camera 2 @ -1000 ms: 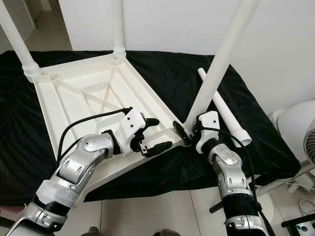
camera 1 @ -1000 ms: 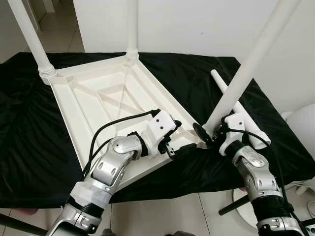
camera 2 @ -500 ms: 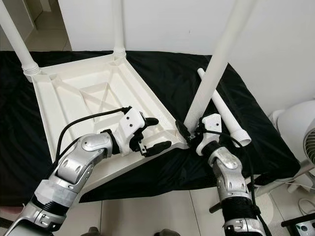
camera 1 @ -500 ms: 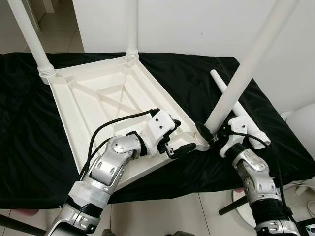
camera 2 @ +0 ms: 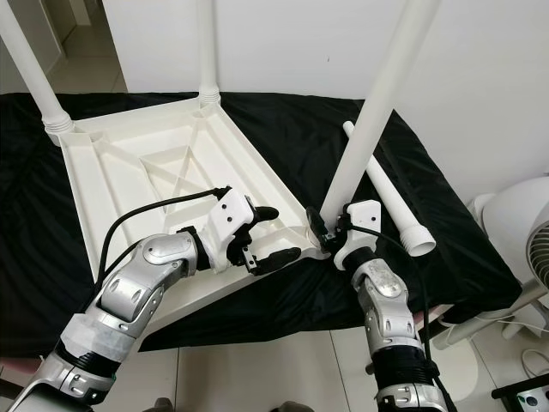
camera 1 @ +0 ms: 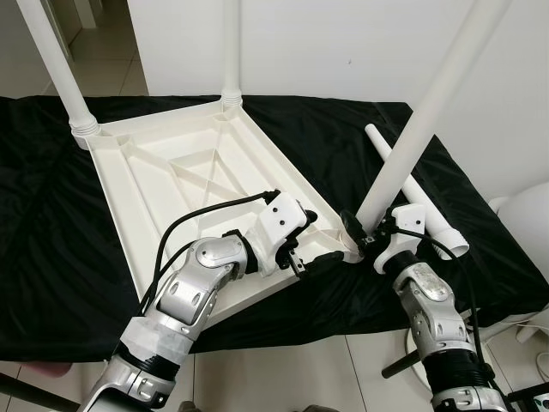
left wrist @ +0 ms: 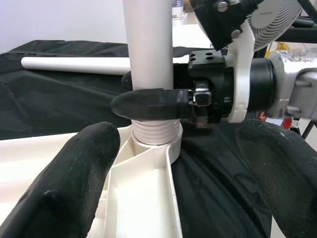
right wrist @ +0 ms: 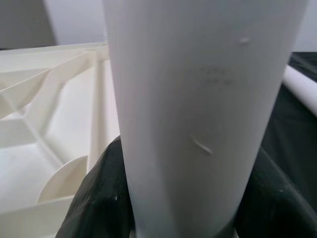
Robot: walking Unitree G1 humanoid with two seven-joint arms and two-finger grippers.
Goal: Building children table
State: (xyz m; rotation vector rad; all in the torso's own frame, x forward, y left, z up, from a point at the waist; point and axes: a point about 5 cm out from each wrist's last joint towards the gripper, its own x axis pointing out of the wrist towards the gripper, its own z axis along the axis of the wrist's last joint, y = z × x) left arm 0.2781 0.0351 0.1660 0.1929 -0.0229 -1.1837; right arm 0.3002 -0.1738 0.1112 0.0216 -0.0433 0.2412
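Right gripper (camera 1: 358,239) has its jaws clamped around the base of the tilted white leg (camera 1: 420,120), one finger on each side of the tube just above its ribbed threaded end. In the left wrist view that ribbed end (left wrist: 153,133) sits in the corner socket of the upturned tabletop (camera 1: 180,172); how far it is screwed in is hard to tell.

Left gripper (camera 1: 310,249) has its jaws spread wide, above the near right rim of the tabletop, one finger (camera 1: 324,261) near the outer edge, the other over the inner ribs; it hovers above the plastic rather than pinching it.

Tabletop lies underside up on a black cloth (camera 1: 51,240) covering the surface, its ribs facing up. Two more white legs already stand upright in its far corners: one far left (camera 1: 58,73), one far middle (camera 1: 231,51). A loose leg (camera 1: 412,193) lies flat on the cloth to the right, just behind the right gripper. White fan (camera 2: 523,223) at the far right edge, off the cloth.
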